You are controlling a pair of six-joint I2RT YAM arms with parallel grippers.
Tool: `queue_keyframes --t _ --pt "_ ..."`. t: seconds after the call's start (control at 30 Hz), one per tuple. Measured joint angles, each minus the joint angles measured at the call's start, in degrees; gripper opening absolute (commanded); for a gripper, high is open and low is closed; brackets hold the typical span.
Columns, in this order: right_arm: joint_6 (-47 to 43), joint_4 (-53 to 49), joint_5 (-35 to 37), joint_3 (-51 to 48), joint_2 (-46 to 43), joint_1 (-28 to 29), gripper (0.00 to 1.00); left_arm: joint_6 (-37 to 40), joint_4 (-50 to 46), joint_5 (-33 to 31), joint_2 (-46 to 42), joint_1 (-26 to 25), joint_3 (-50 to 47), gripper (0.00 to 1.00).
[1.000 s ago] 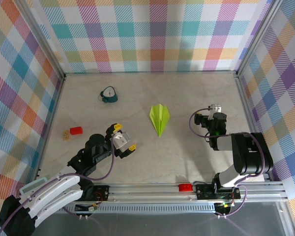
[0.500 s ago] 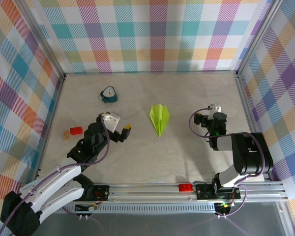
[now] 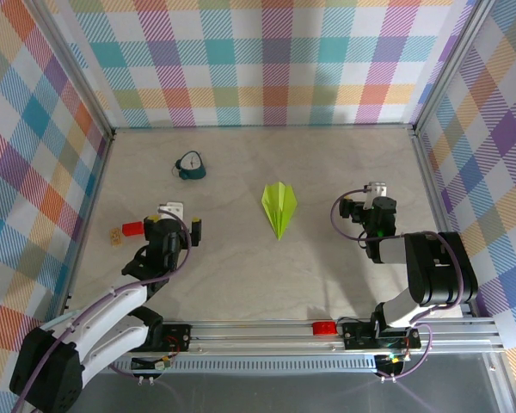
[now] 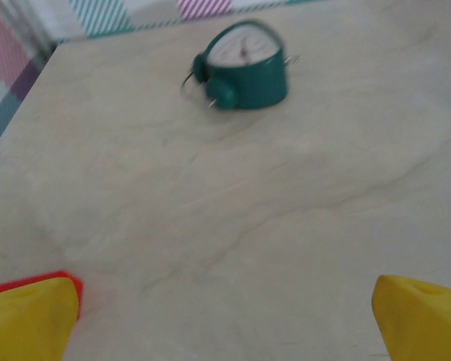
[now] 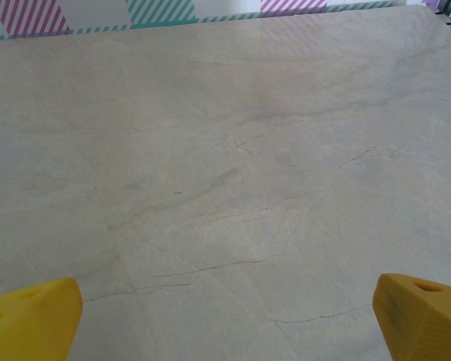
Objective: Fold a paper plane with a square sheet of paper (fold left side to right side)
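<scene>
The square sheet of paper lies folded into a lime paper plane (image 3: 279,206), a slim dart with its point toward the near edge, flat on the middle of the table. My left gripper (image 3: 170,222) sits well to the plane's left, beside the red block, facing the far wall. Its yellow fingertips (image 4: 30,320) stand wide apart, so the left gripper (image 4: 225,323) is open over bare table. My right gripper (image 3: 366,201) rests to the right of the plane. The right gripper (image 5: 225,320) is open too, with nothing between its fingers.
A small teal clock (image 3: 190,166) stands at the far left, and the same clock (image 4: 244,75) lies ahead of my left gripper. A red block (image 3: 133,228) and a small tan piece (image 3: 114,235) lie at the left edge. Checked walls (image 3: 267,60) enclose the table.
My left arm has swung left and away from the plane, turning its open gripper toward the clock and ending beside the red block. The right arm and the plane have not moved.
</scene>
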Motion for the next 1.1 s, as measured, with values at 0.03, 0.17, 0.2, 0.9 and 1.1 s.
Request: queue_keyframes --t 0.03,0.17,0.2,0.9,1.1 --pt "0.0 0.0 0.0 0.0 0.0 0.0 0.99 0.0 0.8 -0.1 0.4 1.1 -0.7 1.0" --pt "0.0 0.0 0.0 0.0 0.0 0.0 0.99 0.3 6.6 0.5 2.4 4.9 -3.7 1.0" --pt "0.0 0.0 0.0 0.0 0.0 0.0 0.99 0.3 8.2 0.8 3.1 5.6 -4.3 1.0" --pt "0.0 0.0 0.0 0.0 0.0 0.0 0.99 7.0 60.9 15.4 35.0 9.7 -11.1 1.0" --pt "0.0 0.0 0.0 0.0 0.0 0.0 0.99 7.9 66.8 16.0 41.1 10.1 -11.6 1.0"
